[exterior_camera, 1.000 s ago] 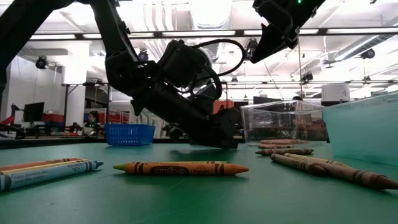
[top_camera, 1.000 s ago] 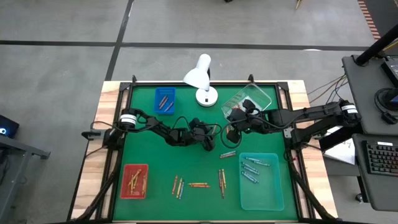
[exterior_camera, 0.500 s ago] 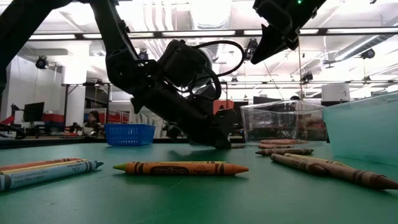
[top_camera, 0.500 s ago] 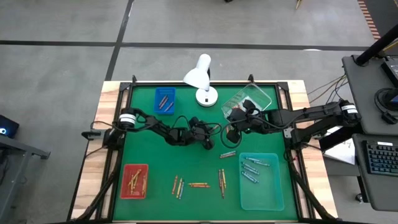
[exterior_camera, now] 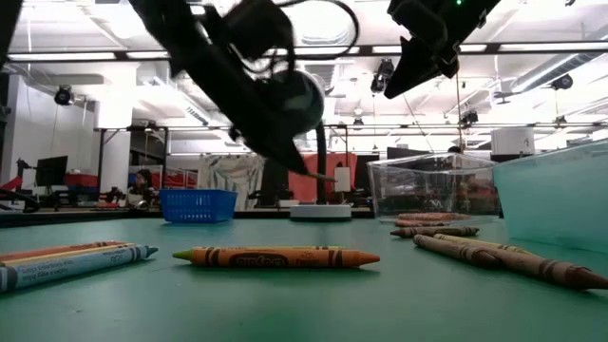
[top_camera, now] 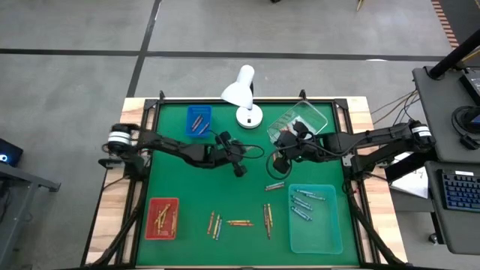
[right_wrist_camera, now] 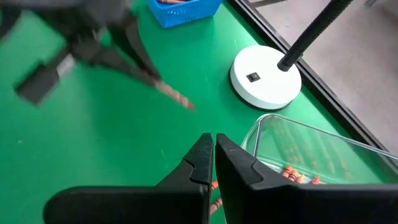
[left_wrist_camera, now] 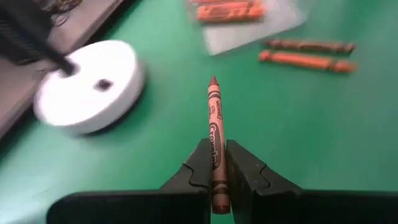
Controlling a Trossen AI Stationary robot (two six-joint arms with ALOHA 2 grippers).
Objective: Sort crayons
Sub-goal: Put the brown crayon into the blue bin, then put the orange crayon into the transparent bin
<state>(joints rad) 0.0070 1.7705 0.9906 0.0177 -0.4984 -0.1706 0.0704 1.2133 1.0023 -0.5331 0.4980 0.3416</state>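
Observation:
My left gripper (top_camera: 241,171) hangs above the middle of the green mat (top_camera: 180,184), shut on a red-brown crayon (left_wrist_camera: 214,121). The right wrist view shows that crayon (right_wrist_camera: 175,96) sticking out past its fingers. My right gripper (top_camera: 277,160) hovers beside the clear tray (top_camera: 300,122), shut on nothing (right_wrist_camera: 213,148). Several loose crayons (top_camera: 240,223) lie flat on the mat near the front edge, and two more crayons lie further back. An orange crayon (exterior_camera: 275,256) is close by in the low view. My left gripper pinches the crayon's rear half (left_wrist_camera: 215,158) between its two fingers (left_wrist_camera: 200,163). The crayon lies along the fingers, its pointed tip (left_wrist_camera: 212,81) sticking out ahead. The fingers slant down from the table's left. The crayon is lifted clear of the mat (exterior_camera: 328,178).
A white lamp (top_camera: 244,94) stands at the far edge, its base (left_wrist_camera: 87,87) close to my left gripper. A blue tray (top_camera: 199,121) sits far left, a red tray (top_camera: 162,218) near left and a light blue tray (top_camera: 315,217) near right. All three hold crayons.
My left gripper has risen from the mat and drawn back a little toward the table's left edge. It carries the red-brown crayon, which now hangs clear of the mat. My right gripper has kept still.

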